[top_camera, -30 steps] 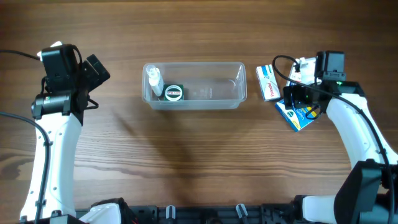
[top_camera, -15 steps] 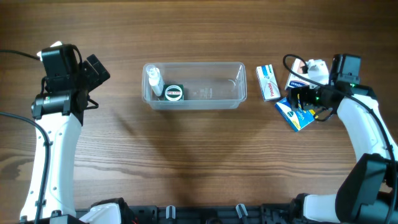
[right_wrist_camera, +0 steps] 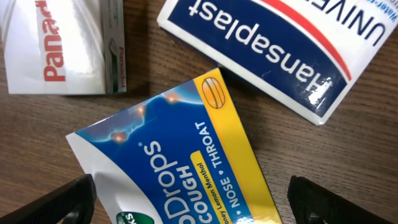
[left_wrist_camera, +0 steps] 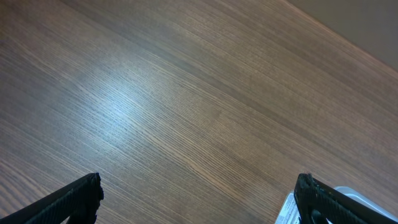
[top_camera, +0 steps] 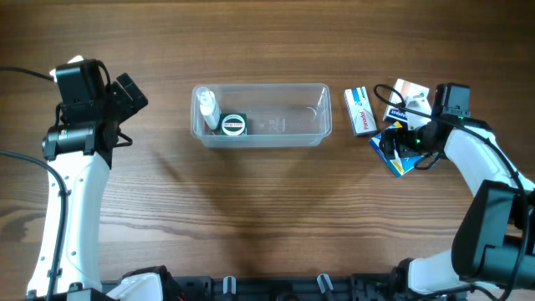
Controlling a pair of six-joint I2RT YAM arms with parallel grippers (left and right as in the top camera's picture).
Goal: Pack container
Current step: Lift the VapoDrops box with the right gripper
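Looking down from above, the container (top_camera: 284, 86) sits on the wooden table (top_camera: 267, 217) a little beyond the middle, long side running left to right. At its left end a small bottle (top_camera: 206, 107) lies inside, with a round tin (top_camera: 233, 124) just beside it. The rest of the tub is bare plastic.

My left gripper (left_wrist_camera: 198, 190) is well off to the left of the container, over bare wood. On its wrist camera the jaws stand wide apart with nothing between them but wood grain. A pale edge peeks in at the lower right of that view, and I can't tell what it is.

My right gripper (right_wrist_camera: 189, 190) is over on the right of the container, above a cluster of three packs. Its jaws are spread wide too, gripping nothing, and a blue and yellow cough drop packet (right_wrist_camera: 180, 168) lies directly beneath them. A white box (right_wrist_camera: 62, 43) with red lettering lies just beside the packet, nearest the container. A plaster box (right_wrist_camera: 280, 43) lies close by, its corner nearly meeting the packet.
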